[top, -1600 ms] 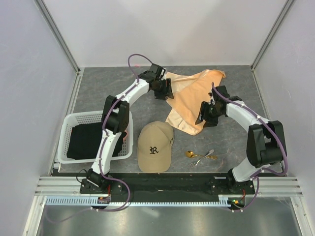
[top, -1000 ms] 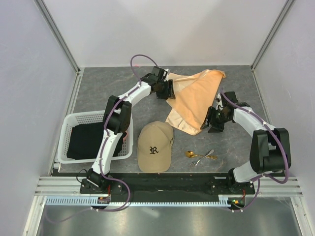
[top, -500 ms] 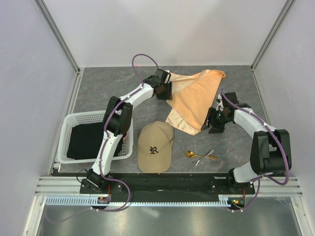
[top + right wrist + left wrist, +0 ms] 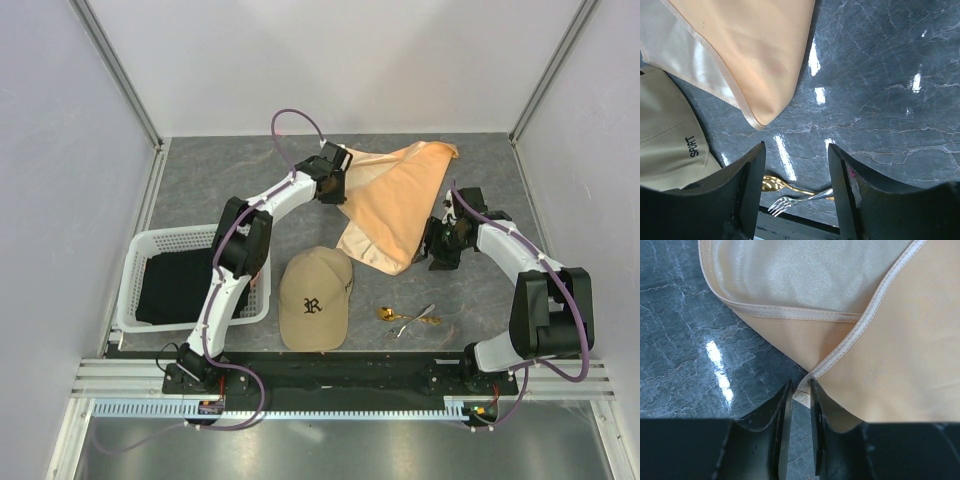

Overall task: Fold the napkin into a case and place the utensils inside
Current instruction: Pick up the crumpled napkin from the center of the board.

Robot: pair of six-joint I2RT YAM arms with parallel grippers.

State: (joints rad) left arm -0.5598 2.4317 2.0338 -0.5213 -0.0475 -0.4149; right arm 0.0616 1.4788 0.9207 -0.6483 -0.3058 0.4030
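Note:
The peach-orange napkin (image 4: 395, 200) lies partly folded on the grey table at the back middle. My left gripper (image 4: 337, 186) is at its left corner. In the left wrist view the napkin (image 4: 890, 340) fills the right, and my left gripper (image 4: 799, 390) has its jaws a narrow gap apart with the hemmed corner between the tips. My right gripper (image 4: 438, 256) is open and empty just right of the napkin's near corner (image 4: 757, 117). The utensils (image 4: 405, 317), a gold spoon (image 4: 772, 184) and a silvery fork (image 4: 785, 204), lie near the front edge, beyond my right gripper (image 4: 796, 147).
A tan baseball cap (image 4: 315, 297) sits in front of the napkin, left of the utensils; its side shows in the right wrist view (image 4: 670, 145). A white basket (image 4: 140, 250) holding a black cloth (image 4: 185, 285) stands at the left. Walls enclose the table.
My right gripper has moved right and toward the front, off the napkin's near corner, and is open. My left gripper has lowered and nearly closed on the napkin's left corner.

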